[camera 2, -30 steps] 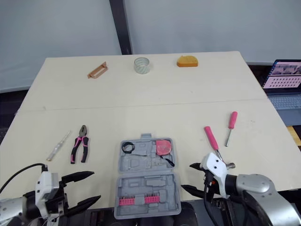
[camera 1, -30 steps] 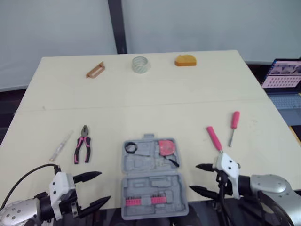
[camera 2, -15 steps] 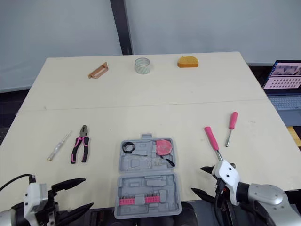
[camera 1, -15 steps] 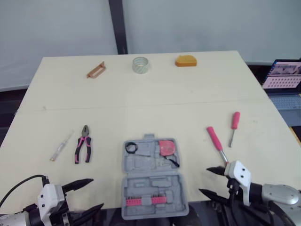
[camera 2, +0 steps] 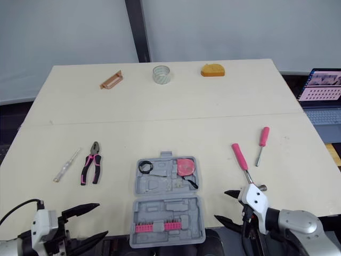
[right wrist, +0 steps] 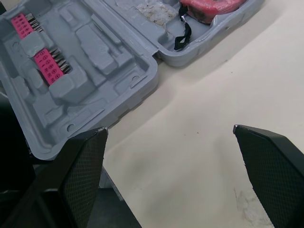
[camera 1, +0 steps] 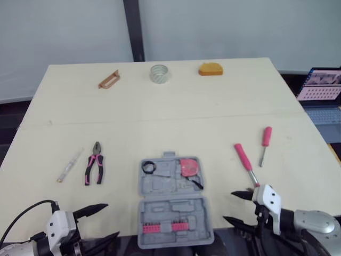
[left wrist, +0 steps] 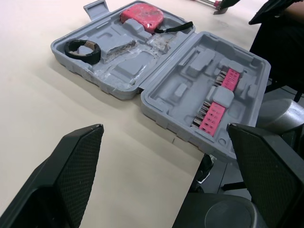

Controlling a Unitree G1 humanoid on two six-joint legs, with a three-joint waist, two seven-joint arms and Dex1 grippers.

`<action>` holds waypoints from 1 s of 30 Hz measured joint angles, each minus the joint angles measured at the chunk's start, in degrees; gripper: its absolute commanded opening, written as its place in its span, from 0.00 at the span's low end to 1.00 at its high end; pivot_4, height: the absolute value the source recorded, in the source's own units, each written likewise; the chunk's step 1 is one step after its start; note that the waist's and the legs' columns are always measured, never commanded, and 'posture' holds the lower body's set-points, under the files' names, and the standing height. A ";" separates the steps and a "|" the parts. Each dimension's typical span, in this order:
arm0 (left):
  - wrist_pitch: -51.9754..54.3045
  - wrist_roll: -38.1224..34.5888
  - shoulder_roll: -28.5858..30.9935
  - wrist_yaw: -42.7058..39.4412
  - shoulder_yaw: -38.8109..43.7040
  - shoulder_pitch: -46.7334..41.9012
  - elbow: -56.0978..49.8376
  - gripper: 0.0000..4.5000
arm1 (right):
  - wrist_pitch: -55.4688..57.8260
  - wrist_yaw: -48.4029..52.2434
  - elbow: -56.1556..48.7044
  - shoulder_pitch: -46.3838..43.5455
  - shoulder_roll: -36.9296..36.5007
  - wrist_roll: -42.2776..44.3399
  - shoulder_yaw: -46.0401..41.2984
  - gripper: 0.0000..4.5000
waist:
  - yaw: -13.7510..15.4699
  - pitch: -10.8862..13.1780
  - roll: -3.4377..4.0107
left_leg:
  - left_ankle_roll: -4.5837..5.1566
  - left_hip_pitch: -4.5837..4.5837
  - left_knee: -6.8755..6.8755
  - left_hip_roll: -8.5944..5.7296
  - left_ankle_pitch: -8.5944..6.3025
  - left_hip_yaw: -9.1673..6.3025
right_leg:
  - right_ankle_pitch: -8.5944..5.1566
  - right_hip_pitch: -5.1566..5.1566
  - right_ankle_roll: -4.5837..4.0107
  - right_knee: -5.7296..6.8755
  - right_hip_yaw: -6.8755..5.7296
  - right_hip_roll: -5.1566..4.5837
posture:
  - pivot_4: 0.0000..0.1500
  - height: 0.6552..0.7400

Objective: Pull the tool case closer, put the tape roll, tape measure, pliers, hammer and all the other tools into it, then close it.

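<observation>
Left gripper [camera 1: 112, 219]: at the near left edge of the table, left of the case; fingers [left wrist: 71, 166] spread wide, released, gripping nothing and touching no tool
Right gripper [camera 1: 228, 206]: at the near edge, just right of the case; fingers [right wrist: 80, 166] also spread wide with bare table between them, nothing held
Tool case [camera 1: 170, 200]: lying open and flat at the near middle of the table between the two grippers; its near half juts a little over the table edge
Near half of case: two pink bit racks [left wrist: 216, 97] seated in their moulded slots
Far half of case: red tape measure [camera 1: 187, 166] in the right pocket, small black ring [camera 1: 148, 167] in the left pocket
Pliers [camera 1: 94, 169]: pink and black handles, flat on the table left of the case, apart from it
Pale slim tool [camera 1: 69, 165]: on the table just left of the pliers
Long pink-handled tool [camera 1: 243, 158]: right of the case; its metal end reaches the right gripper's white housing, and contact cannot be told
Pink-handled screwdriver [camera 1: 265, 143]: further right, near the long tool, not touching it
Tape roll [camera 1: 159, 73]: clear, at the far middle of the table, well apart from the case
Brown handle-shaped piece [camera 1: 108, 79]: far left
Orange object [camera 1: 210, 69]: far, right of the tape roll
Laptop [camera 1: 319, 90]: open, off the table's right side
</observation>
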 measured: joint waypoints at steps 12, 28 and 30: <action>13.86 -5.71 -4.10 14.87 2.77 -2.70 -4.03 1.00 | -4.76 2.75 -3.98 -6.71 0.28 4.13 -0.54 1.00 | -0.06 0.01 0.00 | 0.00 0.09 0.03 0.01 0.00 -0.08 | 0.02 0.17 0.03 0.06 -0.05 0.00 | 1.00 1.00; 35.42 -4.82 -9.89 47.30 5.73 -7.09 -20.15 1.00 | -4.84 5.50 -2.33 -15.78 -0.72 6.32 2.00 1.00 | 0.24 0.00 -0.03 | 0.02 0.26 0.12 0.00 -0.06 -0.25 | 0.04 0.59 0.04 -0.15 -0.24 0.01 | 1.00 1.00; 39.73 -4.97 -8.63 49.86 5.59 -11.81 -19.86 1.00 | -4.79 5.50 -2.20 -16.36 -0.74 6.32 2.07 1.00 | 0.27 0.00 -0.02 | 0.02 0.25 0.12 -0.01 -0.06 -0.27 | 0.06 0.59 0.04 -0.16 -0.25 0.01 | 1.00 1.00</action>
